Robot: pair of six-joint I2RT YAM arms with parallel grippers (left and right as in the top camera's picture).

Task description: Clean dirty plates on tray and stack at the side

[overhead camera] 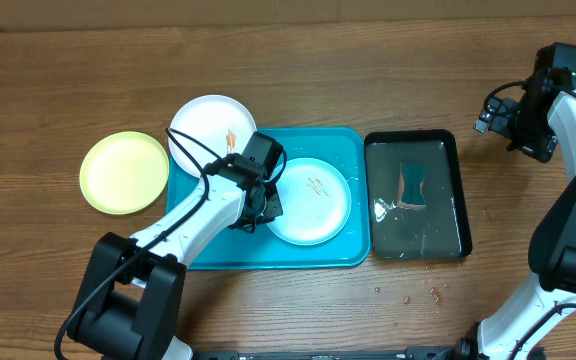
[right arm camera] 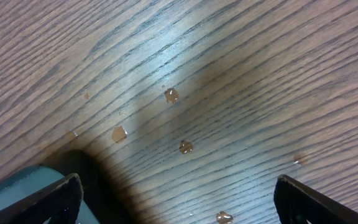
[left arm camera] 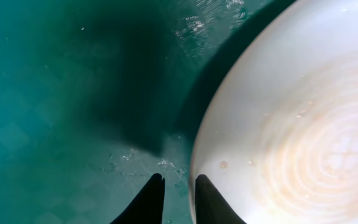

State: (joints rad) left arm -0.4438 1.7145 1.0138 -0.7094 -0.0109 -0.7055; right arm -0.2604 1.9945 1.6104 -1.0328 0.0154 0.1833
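The turquoise tray (overhead camera: 268,252) lies at mid-table. A white plate (overhead camera: 318,205) with reddish smears lies in it. A white plate (overhead camera: 206,128) with a reddish smear rests over the tray's far left corner. A yellow-green plate (overhead camera: 123,172) sits on the table to the left. My left gripper (overhead camera: 260,208) is at the left edge of the plate in the tray. In the left wrist view its fingers (left arm camera: 179,186) are nearly together astride the plate's rim (left arm camera: 278,143), one over the plate, one over the tray floor (left arm camera: 55,112). My right gripper (overhead camera: 516,125) is open and empty over bare wood at the far right (right arm camera: 176,186).
A black tray (overhead camera: 460,190) with water and a teal-and-orange sponge (overhead camera: 411,185) stands right of the turquoise tray. Water drops lie on the wood (overhead camera: 418,295) in front of it and under my right gripper (right arm camera: 171,95).
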